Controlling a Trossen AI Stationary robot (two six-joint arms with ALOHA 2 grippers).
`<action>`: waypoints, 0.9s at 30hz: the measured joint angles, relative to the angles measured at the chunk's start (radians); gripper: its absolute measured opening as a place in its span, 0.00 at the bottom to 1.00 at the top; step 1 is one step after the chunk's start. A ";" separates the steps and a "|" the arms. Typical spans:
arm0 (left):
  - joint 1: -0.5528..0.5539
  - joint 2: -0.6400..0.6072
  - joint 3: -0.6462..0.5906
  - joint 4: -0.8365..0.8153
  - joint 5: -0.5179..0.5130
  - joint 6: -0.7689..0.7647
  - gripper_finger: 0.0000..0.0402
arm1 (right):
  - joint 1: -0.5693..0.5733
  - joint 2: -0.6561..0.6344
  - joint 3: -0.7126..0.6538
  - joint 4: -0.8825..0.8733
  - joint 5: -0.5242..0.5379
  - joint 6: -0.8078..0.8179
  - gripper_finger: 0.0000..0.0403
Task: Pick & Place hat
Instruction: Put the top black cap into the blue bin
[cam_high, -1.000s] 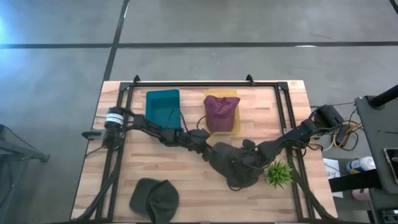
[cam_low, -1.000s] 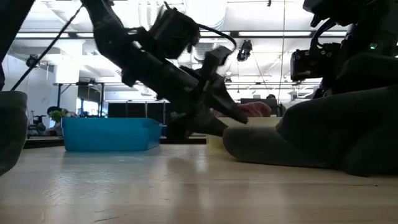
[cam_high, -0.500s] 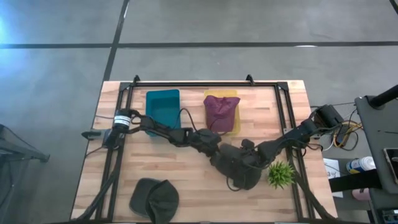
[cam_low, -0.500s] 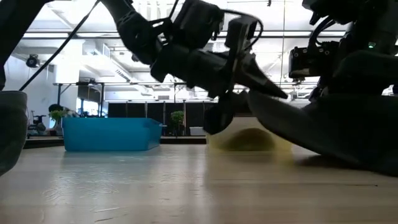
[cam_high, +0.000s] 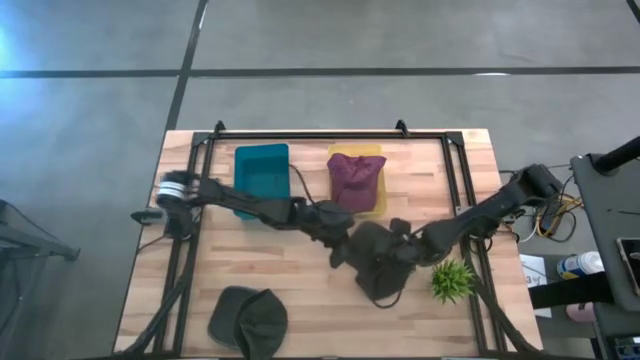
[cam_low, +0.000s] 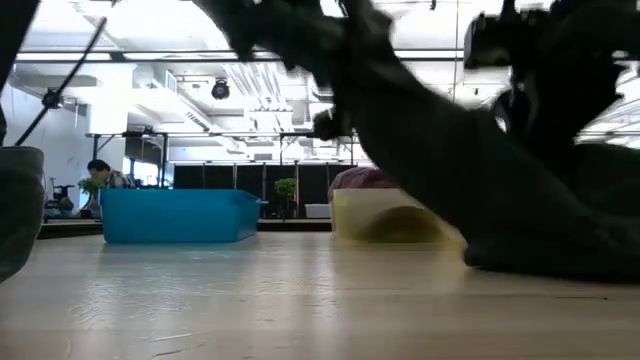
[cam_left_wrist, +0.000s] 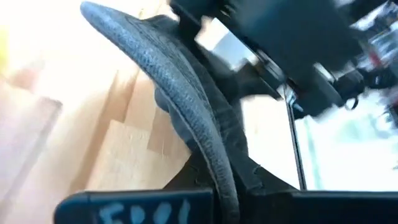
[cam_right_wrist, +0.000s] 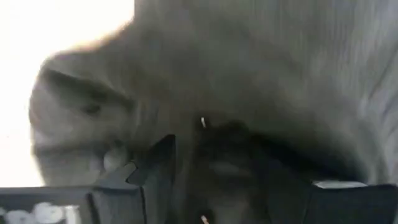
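Two bins sit side by side at the far edge of the wooden desk (cam_high: 250, 265): a teal bin (cam_high: 262, 173), nothing visible in it, and a yellow bin (cam_high: 376, 200) holding a maroon cap (cam_high: 353, 176) that covers most of it. The low view shows the same pair level across the desk, the teal bin's wall (cam_low: 175, 217) hiding its inside and the maroon cap (cam_low: 362, 180) bulging above the yellow bin's rim (cam_low: 385, 216). The dark grey hat (cam_high: 378, 262) lies right of the desk's centre, between the two claws, its long axis running roughly from the yellow bin toward the near right corner. The left claw (cam_high: 345, 247) meets the hat's edge on the side toward the bins; the left wrist view shows the hat's curved brim (cam_left_wrist: 180, 118) pinched between the fingers (cam_left_wrist: 205, 202) and standing up off the wood. The right claw (cam_high: 402, 247) presses into the hat from the right; the right wrist view is filled with grey ribbed fabric (cam_right_wrist: 249, 81), and those fingers are part open. From the low view the hat (cam_low: 480, 190) slopes down to the right, one edge lifted. A second dark cap (cam_high: 248, 318) rests at the near left edge, and a small green plant (cam_high: 450, 279) stands just right of the hat.
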 joint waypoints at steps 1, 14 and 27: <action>-0.006 -0.042 0.006 -0.050 -0.019 0.038 0.01 | 0.000 -0.022 0.021 -0.037 0.005 -0.017 0.50; -0.208 -0.282 0.251 -0.651 -0.420 0.418 0.01 | 0.005 -0.340 0.269 -0.422 0.191 0.040 0.50; -0.438 0.065 0.576 -1.224 -0.730 0.838 0.01 | 0.005 -0.375 0.278 -0.551 0.224 0.202 0.50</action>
